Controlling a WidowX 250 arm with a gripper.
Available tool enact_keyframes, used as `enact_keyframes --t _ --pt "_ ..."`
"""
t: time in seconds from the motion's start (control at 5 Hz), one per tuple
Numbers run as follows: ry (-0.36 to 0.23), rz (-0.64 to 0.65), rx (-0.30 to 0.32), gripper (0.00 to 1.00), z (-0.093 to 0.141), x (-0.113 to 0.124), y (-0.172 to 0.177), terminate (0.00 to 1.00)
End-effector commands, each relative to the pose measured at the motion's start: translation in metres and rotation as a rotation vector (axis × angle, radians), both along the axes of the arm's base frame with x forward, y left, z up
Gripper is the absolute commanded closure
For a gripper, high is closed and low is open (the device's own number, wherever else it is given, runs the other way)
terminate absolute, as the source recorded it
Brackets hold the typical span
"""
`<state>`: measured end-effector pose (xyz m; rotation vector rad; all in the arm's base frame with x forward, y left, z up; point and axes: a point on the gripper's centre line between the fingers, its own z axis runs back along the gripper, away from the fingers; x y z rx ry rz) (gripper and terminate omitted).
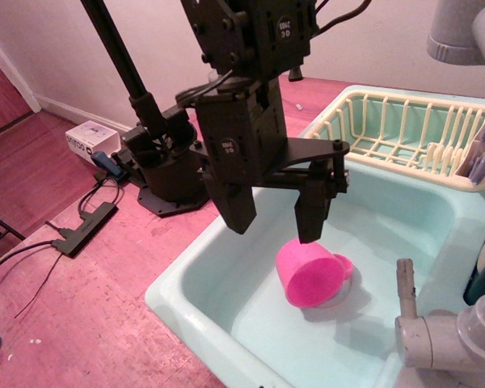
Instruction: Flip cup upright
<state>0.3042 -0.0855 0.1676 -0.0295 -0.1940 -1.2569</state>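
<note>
From my screen I see the cup (309, 273) lying inside the light green sink (226, 283), on its floor near the middle. It is bright pink and it is not upright: it lies on its side, with the wider open mouth turned toward the camera, and the closed bottom pointing away. A small pink part, which I take for the handle, comes out on its right side, close to the drain; I cannot tell this part well.

My gripper (276, 218) hangs above the cup, a little to the left of it. The black fingers (311, 217) are spread apart and hold nothing. The right finger tip stands just over the top edge of the cup; from this view I cannot tell if it touches the cup or only is in front of it. The left finger is beside the cup, apart from it.

Behind the sink, on the right, a cream dish rack (404, 129) sits in its own compartment. A grey faucet (436, 331) is at the lower right corner. On the pink worktop (89, 323) at the left I see the black base of the arm (166, 174), some cables and a small white box (91, 139).
</note>
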Motion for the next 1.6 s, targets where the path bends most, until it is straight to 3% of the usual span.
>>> enact_keyframes --t 0.0,0.4,0.6,1.0,1.2,1.4 --pt "0.0 0.0 0.0 0.0 0.0 0.0 0.0 0.0" --pt "0.019 -0.249 0.099 0.0 -0.004 -0.014 0.017 0.0" --pt "0.029 -0.333 0.109 0.0 -0.011 -0.023 0.018 0.0" --pt "0.043 -0.441 0.09 0.0 -0.045 -0.006 0.004 0.0" --pt "0.021 -0.47 0.081 0.0 -0.057 0.02 -0.003 0.0" --pt "0.048 -0.509 0.084 0.0 -0.058 0.033 -0.006 0.0"
